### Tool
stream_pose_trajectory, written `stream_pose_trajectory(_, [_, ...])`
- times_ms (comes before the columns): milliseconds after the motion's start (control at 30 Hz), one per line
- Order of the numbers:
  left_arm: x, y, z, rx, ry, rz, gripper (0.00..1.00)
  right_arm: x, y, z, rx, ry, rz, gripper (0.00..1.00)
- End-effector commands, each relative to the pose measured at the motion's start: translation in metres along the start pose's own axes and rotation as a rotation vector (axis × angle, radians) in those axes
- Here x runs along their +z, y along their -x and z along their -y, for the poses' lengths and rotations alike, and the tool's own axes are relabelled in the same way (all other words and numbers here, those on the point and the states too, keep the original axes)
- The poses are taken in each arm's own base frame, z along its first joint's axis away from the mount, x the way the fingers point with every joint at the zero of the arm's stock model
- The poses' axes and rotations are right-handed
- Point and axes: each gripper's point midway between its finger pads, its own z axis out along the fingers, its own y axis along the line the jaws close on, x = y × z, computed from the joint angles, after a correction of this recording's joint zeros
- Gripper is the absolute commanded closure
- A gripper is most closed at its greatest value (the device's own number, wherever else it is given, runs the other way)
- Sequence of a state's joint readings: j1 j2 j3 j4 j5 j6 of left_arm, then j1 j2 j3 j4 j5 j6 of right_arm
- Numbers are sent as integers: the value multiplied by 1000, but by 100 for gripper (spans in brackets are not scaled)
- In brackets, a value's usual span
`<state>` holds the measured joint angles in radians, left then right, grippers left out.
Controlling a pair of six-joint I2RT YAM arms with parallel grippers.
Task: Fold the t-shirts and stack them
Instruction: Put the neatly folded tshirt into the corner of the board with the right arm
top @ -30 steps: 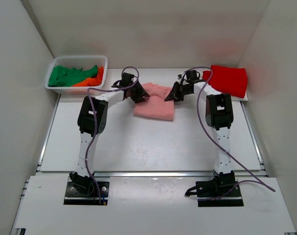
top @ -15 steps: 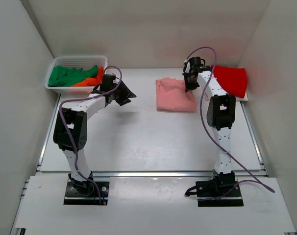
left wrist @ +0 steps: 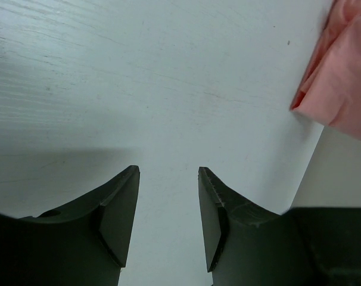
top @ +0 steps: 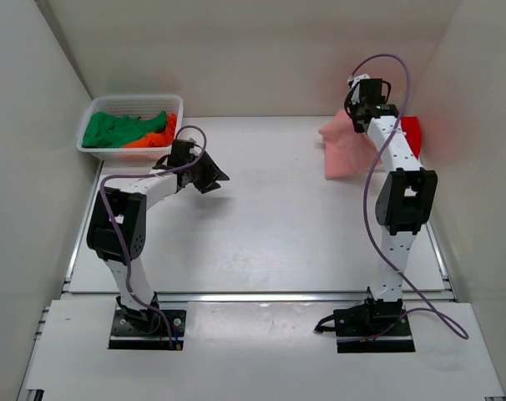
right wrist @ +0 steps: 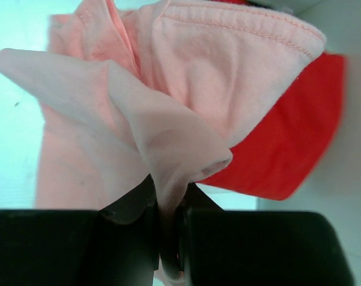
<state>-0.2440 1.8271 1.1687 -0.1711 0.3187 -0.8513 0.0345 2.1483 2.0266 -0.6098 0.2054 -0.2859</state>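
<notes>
Table [top: 261, 225] white, walls on three sides. Pink shirt [top: 346, 150] at far right, roughly folded up, hanging from right claw [right wrist: 168, 205], which is pinched tight on a fold of it. Can't tell if lower edge touches table. Basket [top: 136, 98] in far left corner, green shirt [top: 111, 129] and orange shirt [top: 157, 138] heaped inside, orange on right side. Red shirt [top: 412, 132] far right, partly behind pink shirt. Left claw [left wrist: 168, 179] near basket, low over table, jaws apart, holding nothing.
</notes>
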Motion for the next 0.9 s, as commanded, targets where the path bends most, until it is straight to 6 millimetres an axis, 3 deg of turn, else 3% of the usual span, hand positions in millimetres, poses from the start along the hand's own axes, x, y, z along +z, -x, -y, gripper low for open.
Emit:
stream_pose_trajectory(0, [-19, 10, 14, 39, -59, 29, 45, -32, 46, 49, 3, -115, 158, 100])
stream_pose_trajectory(33, [-19, 10, 10, 37, -52, 28, 44, -28, 41, 67, 17, -142, 152, 100])
stream_pose_trajectory(167, [-20, 9, 1, 53, -26, 18, 44, -19, 41, 101, 35, -189, 164, 100])
stream_pose_trajectory(300, [-20, 4, -8, 58, -1, -11, 44, 10, 30, 134, 31, -286, 139, 100])
stream_pose_trajectory(333, [-20, 5, -8, 60, -3, -10, 44, 13, 30, 150, 38, -339, 141, 100])
stream_pose_trajectory(367, [-19, 2, -7, 61, -8, -21, 44, 16, 30, 153, 35, -360, 142, 100])
stream_pose_trajectory(400, [-19, 2, -8, 60, -4, -23, 44, 24, 21, 163, 45, -393, 127, 100])
stream_pose_trajectory(467, [-19, -1, -7, 64, -5, -31, 44, 35, 13, 173, 43, -426, 118, 100])
stream_pose_trajectory(600, [-18, 0, -4, 61, -17, -24, 44, 62, -24, 189, 9, -551, 31, 100])
stream_pose_trajectory(667, [-16, -2, -6, 60, -15, -32, 44, 66, -29, 201, 2, -632, 48, 100])
stream_pose_trajectory(700, [-15, -11, -10, 58, -2, -55, 44, 69, -37, 198, -23, -642, 30, 100])
stream_pose_trajectory(800, [-16, -12, -13, 65, 2, -58, 43, 59, -18, 208, -37, -763, 142, 100])
stream_pose_trajectory(833, [-15, -18, -13, 90, 5, -70, 42, 58, -16, 207, -40, -776, 156, 96])
stream_pose_trajectory(867, [-16, -15, -12, 94, 2, -63, 41, 56, -10, 207, -47, -805, 171, 83])
